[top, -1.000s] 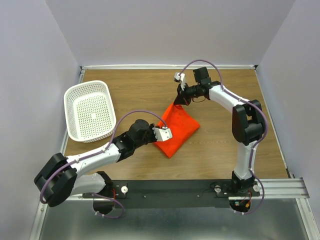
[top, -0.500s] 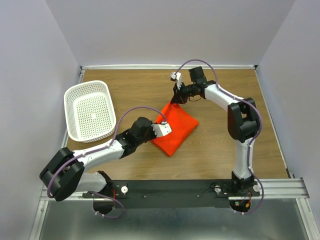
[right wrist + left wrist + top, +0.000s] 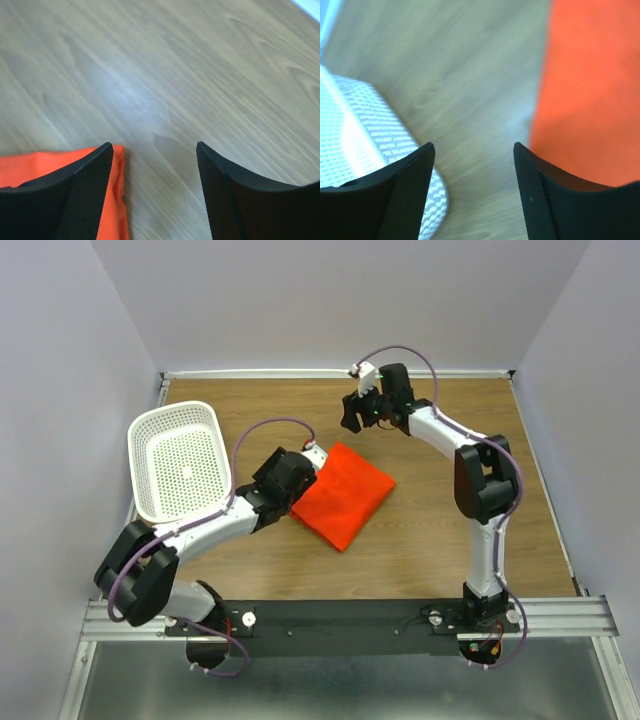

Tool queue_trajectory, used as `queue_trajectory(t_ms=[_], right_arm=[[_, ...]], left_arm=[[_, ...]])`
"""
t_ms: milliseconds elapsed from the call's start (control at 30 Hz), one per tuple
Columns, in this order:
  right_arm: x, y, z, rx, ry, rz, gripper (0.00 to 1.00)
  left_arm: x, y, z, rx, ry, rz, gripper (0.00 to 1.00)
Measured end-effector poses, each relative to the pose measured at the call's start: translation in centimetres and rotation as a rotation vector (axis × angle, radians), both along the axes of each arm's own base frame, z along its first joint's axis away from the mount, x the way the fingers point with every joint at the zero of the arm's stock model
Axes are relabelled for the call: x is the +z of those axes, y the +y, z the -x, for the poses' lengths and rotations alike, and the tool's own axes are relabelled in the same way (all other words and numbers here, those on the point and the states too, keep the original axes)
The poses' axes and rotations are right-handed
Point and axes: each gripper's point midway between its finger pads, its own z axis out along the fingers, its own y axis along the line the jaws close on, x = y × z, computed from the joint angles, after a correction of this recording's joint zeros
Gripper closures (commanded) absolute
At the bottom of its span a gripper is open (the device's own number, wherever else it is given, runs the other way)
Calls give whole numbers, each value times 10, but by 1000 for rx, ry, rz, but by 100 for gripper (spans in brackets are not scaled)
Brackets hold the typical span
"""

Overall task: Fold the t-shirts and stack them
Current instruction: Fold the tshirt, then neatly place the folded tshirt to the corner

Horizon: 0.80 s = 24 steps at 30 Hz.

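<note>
Wood table (image 3: pixel 440 540) carried folded shirt (image 3: pixel 343 495), flat. We saw left fingers (image 3: pixel 400 195) and right fingers (image 3: pixel 75 195) wide, empty. We judged: move away level, avoid snagging cloth.

overhead wide; both close wrist views share t-shirt (image 3: pixel 590 90).

two white arms (image 3: pixel 205 533) with black joints (image 3: pixel 485 485), purple cables (image 3: pixel 400 351).

T-shirt (image 3: pixel 590 85) blurred, partly off-frame
</note>
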Motion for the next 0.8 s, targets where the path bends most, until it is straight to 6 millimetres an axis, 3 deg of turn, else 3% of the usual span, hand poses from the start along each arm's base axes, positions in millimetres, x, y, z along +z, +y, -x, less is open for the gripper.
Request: queue_trajectory(t_ms=[33,133,233,267,367,400,433,467,500,633,700,800], right_arm=[[6,-7,-3,-35,-3,-11,17],[21,-38,14,-88,26,-57,8],[33,-64,32,-84,49,-97,10],[34,-78,42,-78,73,-103,19],[22,-86,62,-36,136,-111,36],[13,-82,74,0,173,-116,55],[6,-79,83,23,206,-117,63],[-2,-74,95,48,257,-130,75],[-6,-71,102,71,290,-140,79],[-22,-56,124,149,409,-197,82],[-29,-54,131,163,454,-212,82],[-40,-54,139,167,513,-217,82]], left_arm=[[11,2,-4,39,-26,22,23],[50,-2,-9,105,-95,139,19],[89,-13,-9,103,-157,311,16],[103,-20,-5,73,-162,402,21],[120,-39,-2,-3,-153,576,29],[119,-47,-1,-21,-130,635,49],[115,-53,-1,-33,-105,675,57],[106,-60,-2,-34,-66,713,76],[97,-66,-3,-32,-29,740,87],[32,-87,0,33,172,809,96],[0,-86,11,83,253,819,100],[-27,-78,27,160,321,843,100]])
